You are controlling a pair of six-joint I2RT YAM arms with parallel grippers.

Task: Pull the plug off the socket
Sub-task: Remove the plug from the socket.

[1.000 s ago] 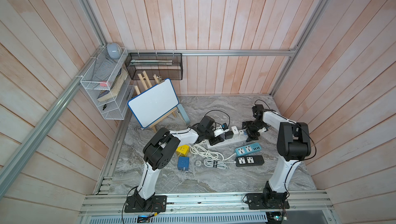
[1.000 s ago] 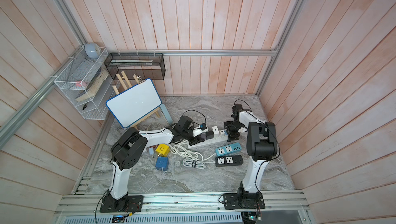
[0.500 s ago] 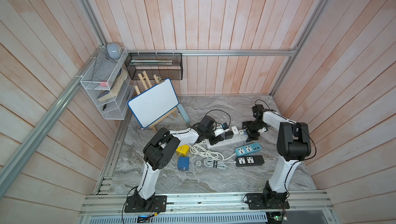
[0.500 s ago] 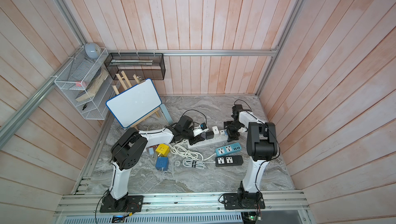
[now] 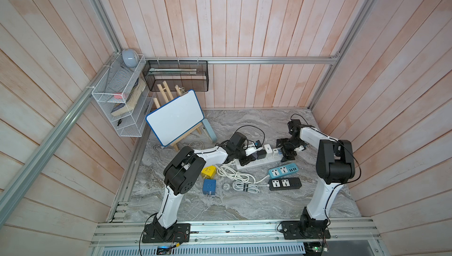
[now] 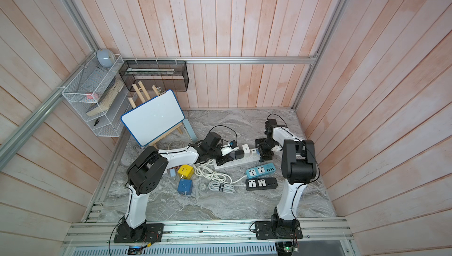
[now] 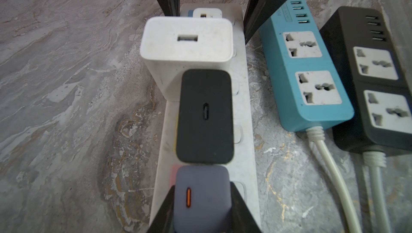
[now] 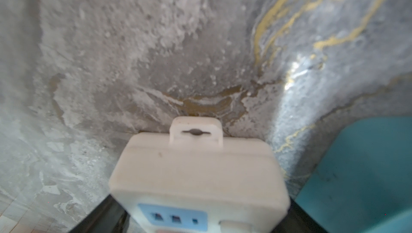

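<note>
The socket is a white power strip lying on the marble table, seen in both top views. Several plugs stand in it. My left gripper is shut on the nearest one, a grey plug with an orange slot, one black finger on each side. Beyond it sit a black plug, a large white plug and a small white one. My right gripper clamps the strip's far end, with its fingers flanking that end.
A blue power strip and a black one lie right beside the white strip. A coiled white cable, a yellow cube adapter and a blue one lie nearer the front. A whiteboard on an easel stands back left.
My left jaws have closed the last bit onto the grey plug. Neither arm has visibly shifted, and the strip stays where it was.
</note>
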